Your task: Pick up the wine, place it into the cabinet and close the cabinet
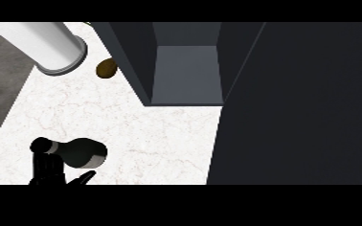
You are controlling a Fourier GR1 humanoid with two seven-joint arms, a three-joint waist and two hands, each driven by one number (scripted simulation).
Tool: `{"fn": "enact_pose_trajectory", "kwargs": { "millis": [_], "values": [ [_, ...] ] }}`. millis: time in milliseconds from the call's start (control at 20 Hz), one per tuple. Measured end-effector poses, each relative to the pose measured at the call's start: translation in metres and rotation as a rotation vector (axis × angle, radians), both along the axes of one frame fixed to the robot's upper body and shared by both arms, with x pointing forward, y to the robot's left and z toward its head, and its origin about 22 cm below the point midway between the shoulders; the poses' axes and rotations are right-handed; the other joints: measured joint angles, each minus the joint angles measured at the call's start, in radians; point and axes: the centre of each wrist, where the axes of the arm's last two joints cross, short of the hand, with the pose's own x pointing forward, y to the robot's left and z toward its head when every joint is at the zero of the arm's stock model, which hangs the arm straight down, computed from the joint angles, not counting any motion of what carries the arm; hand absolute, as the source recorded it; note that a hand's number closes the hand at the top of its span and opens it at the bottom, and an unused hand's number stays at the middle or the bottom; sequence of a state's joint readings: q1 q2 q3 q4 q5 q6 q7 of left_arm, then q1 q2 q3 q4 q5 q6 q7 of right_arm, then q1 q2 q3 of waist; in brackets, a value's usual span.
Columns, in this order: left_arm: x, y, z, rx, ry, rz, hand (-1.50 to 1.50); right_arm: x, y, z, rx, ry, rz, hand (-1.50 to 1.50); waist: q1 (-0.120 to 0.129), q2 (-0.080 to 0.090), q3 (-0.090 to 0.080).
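Your wine [79,152] sits on the desk [155,134], lower left, well apart from the open cabinet [185,72]. Your left hand [51,171] is just below it, fingers straight, holding nothing. The dark door [290,105] fills the right. A white cylinder [51,45] and a small brown lump [107,68] lie left of the cabinet.

White cylinder [53,48] at upper left, small brown item [107,68] nearby, pale marbled counter [141,129].
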State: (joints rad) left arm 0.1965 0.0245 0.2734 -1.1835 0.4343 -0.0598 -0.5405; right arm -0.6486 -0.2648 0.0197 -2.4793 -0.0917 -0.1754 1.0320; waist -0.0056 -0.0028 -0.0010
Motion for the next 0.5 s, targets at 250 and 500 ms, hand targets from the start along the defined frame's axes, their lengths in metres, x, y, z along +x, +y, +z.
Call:
{"fn": "enact_pose_trajectory", "kwargs": {
  "millis": [250, 500],
  "values": [
    [-0.001, 0.003, -0.017, -0.015, -0.012, -0.019, -1.50, 0.000, -0.001, -0.001, 0.005, 0.010, -0.005, -1.50, -0.001, 0.000, 0.000],
    [0.012, 0.001, -0.023, -0.011, -0.019, -0.037, -1.50, -0.001, 0.000, 0.002, 0.008, 0.004, -0.004, -1.50, -0.002, 0.000, 0.000]
  ]
}}
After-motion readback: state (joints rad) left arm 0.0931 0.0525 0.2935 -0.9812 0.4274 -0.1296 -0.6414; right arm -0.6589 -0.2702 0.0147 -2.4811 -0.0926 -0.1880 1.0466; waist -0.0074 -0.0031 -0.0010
